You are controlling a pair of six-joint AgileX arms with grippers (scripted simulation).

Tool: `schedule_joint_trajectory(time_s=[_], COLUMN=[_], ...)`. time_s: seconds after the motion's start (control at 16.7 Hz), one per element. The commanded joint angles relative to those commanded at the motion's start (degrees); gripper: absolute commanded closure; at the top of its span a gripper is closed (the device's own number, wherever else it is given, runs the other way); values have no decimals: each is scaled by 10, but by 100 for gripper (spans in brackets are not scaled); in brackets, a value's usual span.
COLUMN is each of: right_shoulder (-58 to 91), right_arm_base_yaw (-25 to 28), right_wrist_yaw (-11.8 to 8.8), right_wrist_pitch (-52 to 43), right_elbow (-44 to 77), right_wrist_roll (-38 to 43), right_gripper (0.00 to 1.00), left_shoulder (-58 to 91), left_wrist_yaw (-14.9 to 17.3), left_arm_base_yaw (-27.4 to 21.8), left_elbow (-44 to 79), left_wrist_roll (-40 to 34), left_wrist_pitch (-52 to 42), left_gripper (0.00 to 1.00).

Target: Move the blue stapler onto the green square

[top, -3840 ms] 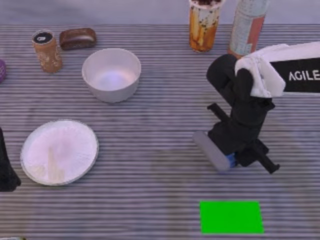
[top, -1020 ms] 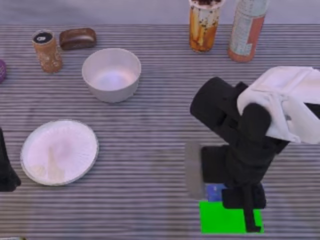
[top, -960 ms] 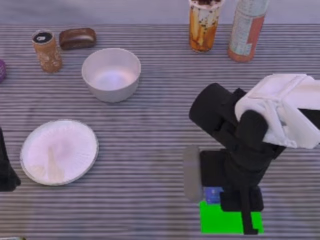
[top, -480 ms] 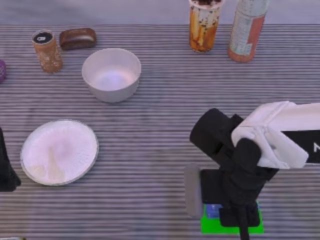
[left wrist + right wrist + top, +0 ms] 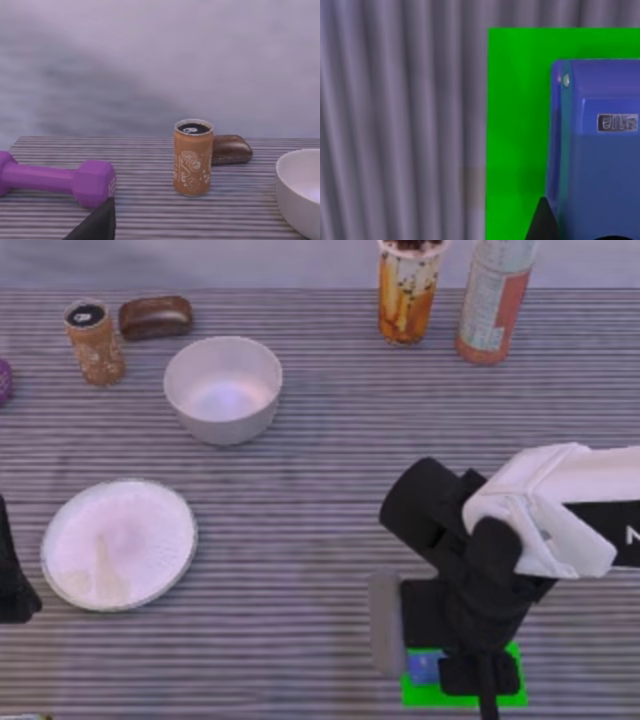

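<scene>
Striped grey tabletop [image 5: 300, 540] with a fair bit of clutter on it, but all the action is down at the near right corner. AgileX's right gripper [image 5: 470, 670] is low over the green square [image 5: 413, 695], and the blue stapler [image 5: 424, 667] is peeking out from under the wrist, sitting over the left part of the patch. The right wrist view backs that up: stapler [image 5: 595, 150] with green [image 5: 517, 125] running along its side and past its end, so it looks inside the edges there. One dark fingertip [image 5: 542, 222] shows right against the stapler's side, so I'd say the jaws are pinched on it, though the other finger is out of shot.

Whether it's actually touching down or hovering a hair above, I can't tell from these angles. So the step now reads as the set-down and release. If it were me: finish lowering until the stapler rests flat on the green, spread the fingers slowly and evenly so neither side nudges it, then lift straight up. No sideways drag on the way out, since it's near the patch's left edge and a small shove could push it off.

Left arm [image 5: 12, 580] is parked at the far left edge, and I can't see its fingers well enough to say anything. The white bowl [image 5: 222, 388], plate [image 5: 118, 543] and can [image 5: 94, 340] are well apart from all this.
</scene>
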Motion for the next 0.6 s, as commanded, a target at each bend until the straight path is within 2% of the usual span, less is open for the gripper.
schedule_joint_trajectory(time_s=[0.36,0.6], right_shoulder=[0,0], right_arm_base_yaw=[0,0], right_wrist_yaw=[0,0], right_wrist_pitch=[0,0], right_elbow=[0,0], right_wrist_roll=[0,0], right_gripper=[2,0], left_shoulder=[0,0], left_wrist_yaw=[0,0], left_arm_base_yaw=[0,0], left_elbow=[0,0], left_wrist_roll=[0,0], left_wrist_pitch=[0,0], left_gripper=[0,0])
